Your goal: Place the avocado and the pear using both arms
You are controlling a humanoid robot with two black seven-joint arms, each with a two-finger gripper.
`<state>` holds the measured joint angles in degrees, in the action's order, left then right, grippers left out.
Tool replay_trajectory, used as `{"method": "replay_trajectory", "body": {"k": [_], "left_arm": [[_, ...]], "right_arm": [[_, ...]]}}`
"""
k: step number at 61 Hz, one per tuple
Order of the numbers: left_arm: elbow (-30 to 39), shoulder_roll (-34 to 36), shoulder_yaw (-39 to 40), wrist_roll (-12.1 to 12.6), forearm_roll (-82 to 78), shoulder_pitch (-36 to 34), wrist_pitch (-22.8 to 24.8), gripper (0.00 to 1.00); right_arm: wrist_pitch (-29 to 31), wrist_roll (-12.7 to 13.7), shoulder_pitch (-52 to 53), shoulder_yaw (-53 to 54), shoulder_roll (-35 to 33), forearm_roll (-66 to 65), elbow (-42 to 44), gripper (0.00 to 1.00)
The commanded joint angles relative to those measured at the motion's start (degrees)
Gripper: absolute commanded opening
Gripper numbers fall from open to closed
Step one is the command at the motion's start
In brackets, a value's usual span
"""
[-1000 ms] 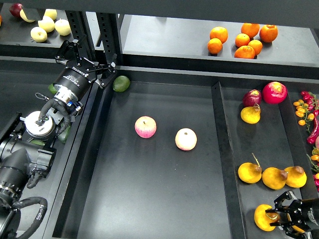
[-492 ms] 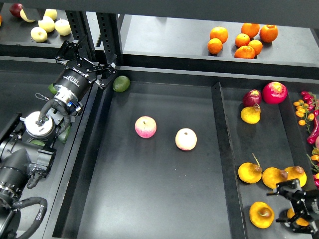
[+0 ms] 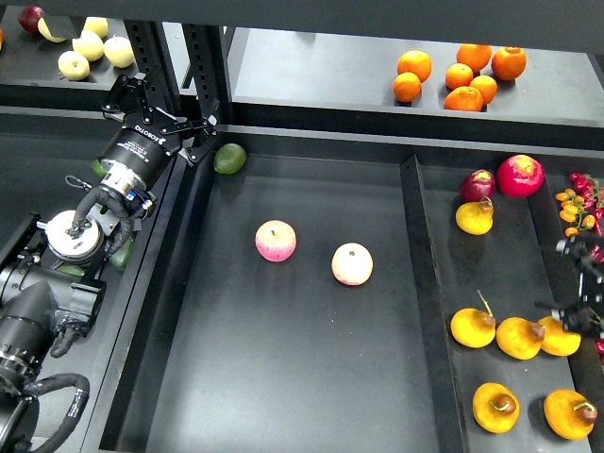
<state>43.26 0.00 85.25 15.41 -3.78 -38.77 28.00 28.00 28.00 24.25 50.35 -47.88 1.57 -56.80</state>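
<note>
The dark green avocado point(image 3: 229, 158) lies in the far left corner of the middle tray point(image 3: 283, 377). My left gripper point(image 3: 168, 115) is open and empty just left of it, over the tray's edge. The squat orange-yellow pear point(image 3: 495, 407) with a brown dimple lies at the front of the right tray point(image 3: 500, 274), free of any gripper. My right gripper point(image 3: 566, 278) shows blurred at the right edge, open and empty, above the row of pears and well behind that pear.
Two pink-and-yellow apples point(image 3: 276, 240) point(image 3: 352, 263) lie mid-tray. The right tray holds several more yellow pears point(image 3: 473, 327), a red onion point(image 3: 478, 184) and a red fruit point(image 3: 520, 175); chillies point(image 3: 578, 208) lie beyond its right wall. Oranges point(image 3: 459, 75) sit on the back shelf. Pale fruits point(image 3: 92, 47) sit at the top left.
My right gripper has left the front right corner and moved back along the right edge, open. The dimpled pear and a second pear now lie uncovered there. The left arm barely moved.
</note>
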Motion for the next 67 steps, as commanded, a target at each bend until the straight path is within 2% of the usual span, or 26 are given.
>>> {"method": "replay_trajectory", "body": {"k": [1, 10, 12, 25, 27, 32, 40, 46, 58, 67], "left_arm": [[0.2, 0.0, -0.1, -0.1, 0.0, -0.1, 0.0, 1.00], [0.6, 0.0, 0.1, -0.2, 0.1, 0.0, 0.0, 1.00], [1.0, 0.0, 0.1, -0.2, 0.1, 0.2, 0.0, 1.00], [2.4, 0.0, 0.1, -0.2, 0.1, 1.4, 0.0, 1.00], [2.5, 0.0, 0.2, -0.2, 0.1, 1.6, 0.0, 1.00], [3.0, 0.0, 0.1, -0.2, 0.1, 2.3, 0.0, 1.00], [3.4, 0.0, 0.1, -0.2, 0.1, 2.4, 0.0, 1.00], [3.4, 0.0, -0.1, -0.2, 0.1, 2.6, 0.0, 1.00], [3.6, 0.0, -0.8, -0.2, 0.1, 2.6, 0.0, 1.00], [3.6, 0.0, -1.0, -0.2, 0.0, 2.4, 0.0, 1.00]], "right_arm": [[0.0, 0.0, 0.0, 4.4, 2.2, 1.2, -0.2, 0.89], [0.0, 0.0, 0.0, 9.8, 7.6, 1.2, -0.2, 0.89], [0.0, 0.0, -0.1, 12.7, 12.3, 1.2, -0.2, 0.89], [0.0, 0.0, 0.3, 19.0, 23.7, 0.5, -0.6, 0.89], [0.0, -0.8, 0.6, 19.6, 25.1, 0.5, -0.7, 0.89], [0.0, -4.8, 1.8, 20.3, 29.7, 0.4, -0.9, 0.89], [0.0, -10.8, 4.4, 20.3, 33.3, 0.3, 0.3, 0.89], [0.0, -14.4, 5.6, 20.3, 37.5, -0.9, 2.3, 0.90], [-0.1, -16.8, 7.6, 24.3, 47.1, -8.0, 8.9, 0.97], [-0.1, -16.9, 10.8, 26.1, 47.9, -9.9, 14.5, 0.99]]}}
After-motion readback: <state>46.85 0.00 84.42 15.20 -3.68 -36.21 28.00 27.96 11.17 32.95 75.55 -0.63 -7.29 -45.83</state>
